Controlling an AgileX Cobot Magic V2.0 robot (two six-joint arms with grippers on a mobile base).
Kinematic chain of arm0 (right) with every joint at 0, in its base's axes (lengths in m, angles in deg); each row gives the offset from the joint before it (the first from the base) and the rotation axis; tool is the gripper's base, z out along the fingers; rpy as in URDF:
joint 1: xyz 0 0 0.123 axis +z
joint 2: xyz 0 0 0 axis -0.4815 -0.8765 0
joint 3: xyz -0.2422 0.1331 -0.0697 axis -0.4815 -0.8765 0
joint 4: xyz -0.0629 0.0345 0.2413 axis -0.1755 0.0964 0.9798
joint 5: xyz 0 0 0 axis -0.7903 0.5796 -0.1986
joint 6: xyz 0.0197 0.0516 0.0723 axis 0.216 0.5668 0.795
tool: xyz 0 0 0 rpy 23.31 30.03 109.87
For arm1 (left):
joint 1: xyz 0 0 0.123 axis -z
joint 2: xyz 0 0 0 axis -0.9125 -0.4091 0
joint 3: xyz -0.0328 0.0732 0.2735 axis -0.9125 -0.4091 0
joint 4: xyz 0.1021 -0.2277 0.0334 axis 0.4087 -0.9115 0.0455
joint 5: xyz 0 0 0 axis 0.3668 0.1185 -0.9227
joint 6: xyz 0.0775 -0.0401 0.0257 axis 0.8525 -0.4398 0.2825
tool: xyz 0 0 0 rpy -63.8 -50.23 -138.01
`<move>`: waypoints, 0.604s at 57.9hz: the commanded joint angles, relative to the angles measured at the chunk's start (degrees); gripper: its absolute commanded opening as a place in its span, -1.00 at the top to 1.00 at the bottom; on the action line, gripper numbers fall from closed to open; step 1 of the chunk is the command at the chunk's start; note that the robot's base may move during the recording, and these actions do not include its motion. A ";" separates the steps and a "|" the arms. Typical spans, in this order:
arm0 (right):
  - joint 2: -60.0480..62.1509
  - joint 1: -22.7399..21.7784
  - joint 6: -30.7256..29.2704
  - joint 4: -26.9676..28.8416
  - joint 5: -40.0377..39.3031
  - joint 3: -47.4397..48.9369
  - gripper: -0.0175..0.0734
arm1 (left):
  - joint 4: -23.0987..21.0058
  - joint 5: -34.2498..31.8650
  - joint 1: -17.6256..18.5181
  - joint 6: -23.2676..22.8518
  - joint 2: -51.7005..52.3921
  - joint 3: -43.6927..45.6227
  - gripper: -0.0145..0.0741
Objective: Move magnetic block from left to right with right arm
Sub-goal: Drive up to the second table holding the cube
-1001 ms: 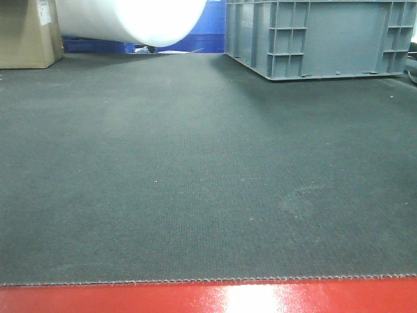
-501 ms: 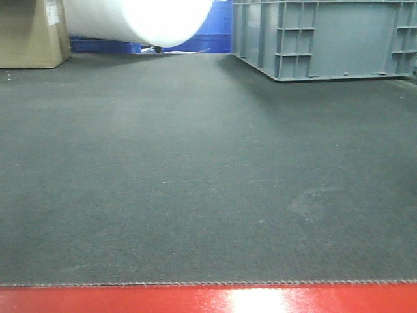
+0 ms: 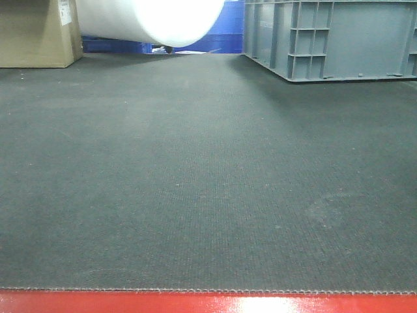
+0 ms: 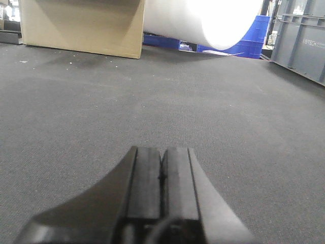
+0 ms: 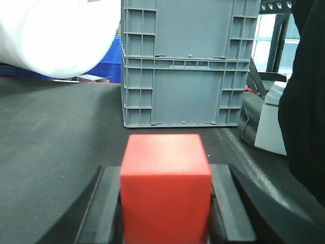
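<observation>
The right hand (image 5: 166,203) is closed on the magnetic block (image 5: 165,173). In the right wrist view its two dark fingers (image 5: 107,203) press against the cube's side faces, and the cube fills the gap between them. A grey crate (image 5: 177,66) stands at 12 o'clock beyond the block, and a white roll (image 5: 51,35) lies at 10 o'clock. The block hangs well above the dark mat (image 3: 195,182). The front view shows neither the block nor either hand, only the mat, the red desk edge (image 3: 208,303) at 6 o'clock, and the cardboard box, white roll and grey crate at the back.

The left hand (image 4: 162,162) is empty with its fingers pressed together. It is held well above the mat, with a cardboard box (image 4: 81,25) at 11 o'clock.

The grasp looks made, so the step in hand is probably the carry to the right side. The next move likely calls for a level sweep toward 3 o'clock. The hand should stay short of the crate and set the cube down flat before its fingers part.
</observation>
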 commanded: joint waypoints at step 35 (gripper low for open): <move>-0.49 -0.34 -0.50 -0.10 -5.50 1.77 0.01 | -0.39 -5.27 0.33 -0.21 0.43 -0.40 0.94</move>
